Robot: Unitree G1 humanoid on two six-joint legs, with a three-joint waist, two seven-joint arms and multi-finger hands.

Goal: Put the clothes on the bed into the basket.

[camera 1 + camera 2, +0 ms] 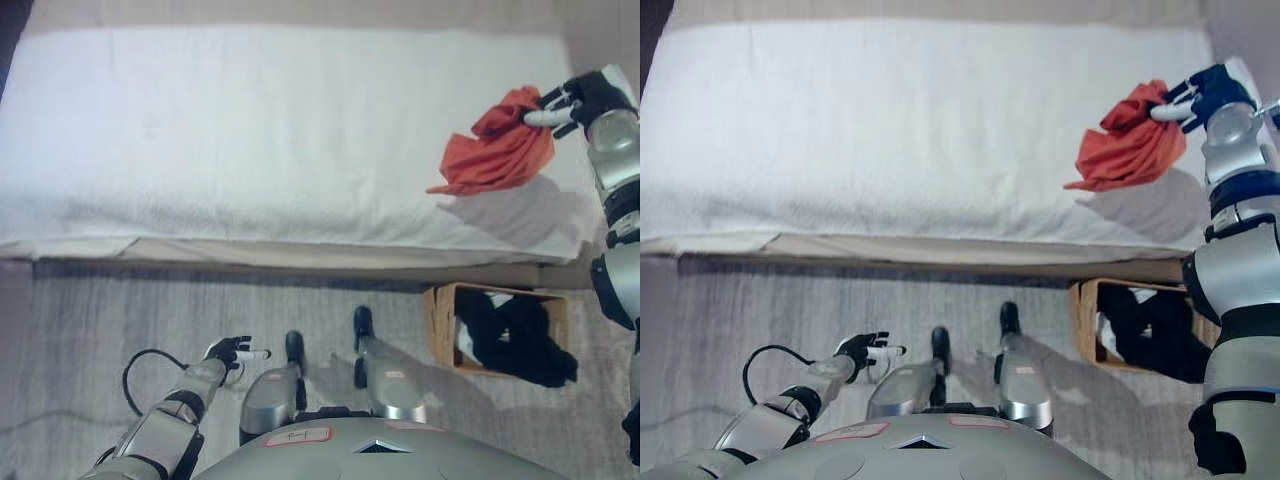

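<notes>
An orange-red garment (500, 145) hangs just above the right end of the white bed (250, 140), bunched at its top corner. My right hand (580, 98) pinches that top corner, fingers curled on the cloth. The garment's lower edge trails close to the sheet and casts a shadow there. A brown basket (440, 320) stands on the floor below the bed's right end, with dark clothes (520, 335) and a bit of white cloth inside. My left hand (232, 352) hangs low over the floor at lower left, fingers spread open, holding nothing.
The bed spans nearly the whole width, its front edge (300, 250) running above the grey floor (100, 320). Dark clothes spill over the basket's right rim.
</notes>
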